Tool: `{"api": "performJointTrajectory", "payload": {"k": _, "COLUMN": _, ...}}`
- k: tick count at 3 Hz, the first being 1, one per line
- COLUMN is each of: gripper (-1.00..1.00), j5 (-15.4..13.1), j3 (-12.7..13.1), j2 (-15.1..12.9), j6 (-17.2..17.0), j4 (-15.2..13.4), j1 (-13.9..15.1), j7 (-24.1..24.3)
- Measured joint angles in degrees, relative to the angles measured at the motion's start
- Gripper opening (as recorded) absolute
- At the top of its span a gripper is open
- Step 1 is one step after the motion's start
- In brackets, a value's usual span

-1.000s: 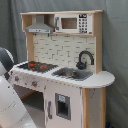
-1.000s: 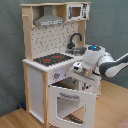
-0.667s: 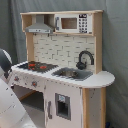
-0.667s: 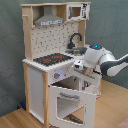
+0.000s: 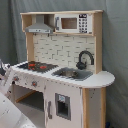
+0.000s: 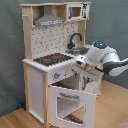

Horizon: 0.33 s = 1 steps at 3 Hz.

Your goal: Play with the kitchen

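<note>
kitchen [image 5: 65, 70], oven door [image 6: 70, 102] open only in second exterior view

This looks like a robot lab or test studio, not a home. In both exterior views a plain grey fabric backdrop [image 5: 115, 50] hangs behind the scene, creased like a curtain. The kitchen [image 6: 50, 60] is a child's toy of white panels and light wood, standing alone on a bare wooden floor [image 6: 15, 120] in the second exterior view. A white robot arm [image 6: 107, 57] reaches in at the kitchen's front.
</note>
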<state>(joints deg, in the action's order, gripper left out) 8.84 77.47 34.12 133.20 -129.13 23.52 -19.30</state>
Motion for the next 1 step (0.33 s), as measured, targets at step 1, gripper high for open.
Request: {"api": "performJointTrajectory", "payload": {"k": 1, "gripper": 1.00, "j5": -0.1, "j3": -0.1, "j2": 6.1, "j6": -1.6, "j4": 0.0, "j1": 0.1, "j7": 0.0}}
